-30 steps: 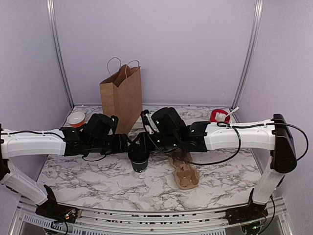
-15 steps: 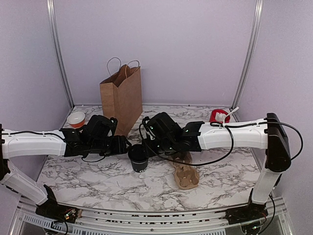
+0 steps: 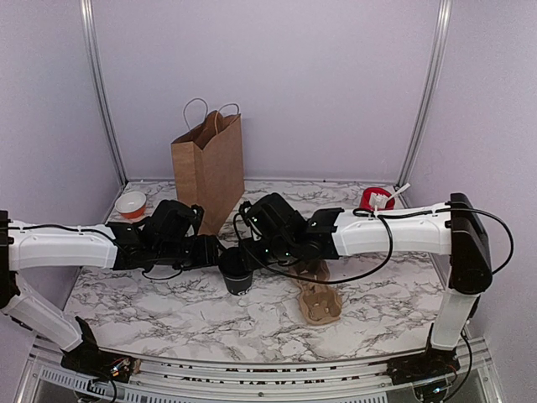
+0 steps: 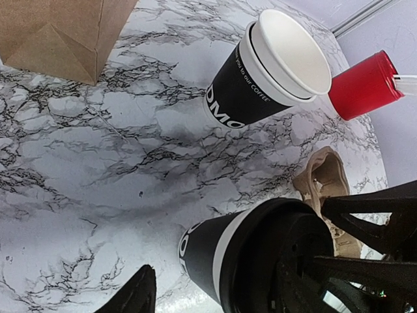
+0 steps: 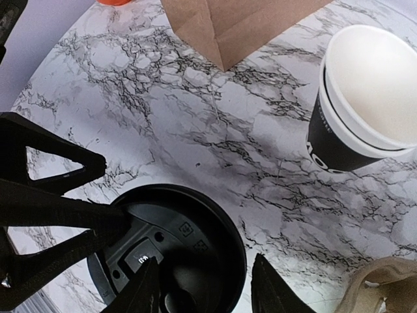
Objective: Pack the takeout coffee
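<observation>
Marble counter [image 3: 168, 311] between lilac walls. One takeout coffee [image 3: 237, 275] stands lidded at its middle, between the two tools. The left tool [image 3: 218, 252] stands wide beside it, one finger [image 4: 140, 293] just clear of the cup wall and the other lost against the black lid, so I cannot tell if it grips. The right tool [image 3: 252, 252] hangs parted over the lid's rim, holding nothing. Bare counter lies in front. Behind stand one paper bag [image 3: 208, 168], one cup stack [image 4: 273, 72], one red cup [image 4: 365, 85] and one bowl [image 3: 131, 204]. One carrier [image 3: 319, 298] lies to the right.

Your marble-patterned table [image 3: 168, 311] carries a brown paper bag [image 3: 208, 168] upright at the back, with a small bowl [image 3: 131, 204] to its left and a red cup [image 3: 375, 200] at the far right. Mid-table you have the lidded takeout coffee [image 3: 238, 284]. A stack of white-rimmed black cups [image 4: 247, 98] stands beyond it, and a cardboard cup carrier [image 3: 319, 302] lies just to its right.
</observation>
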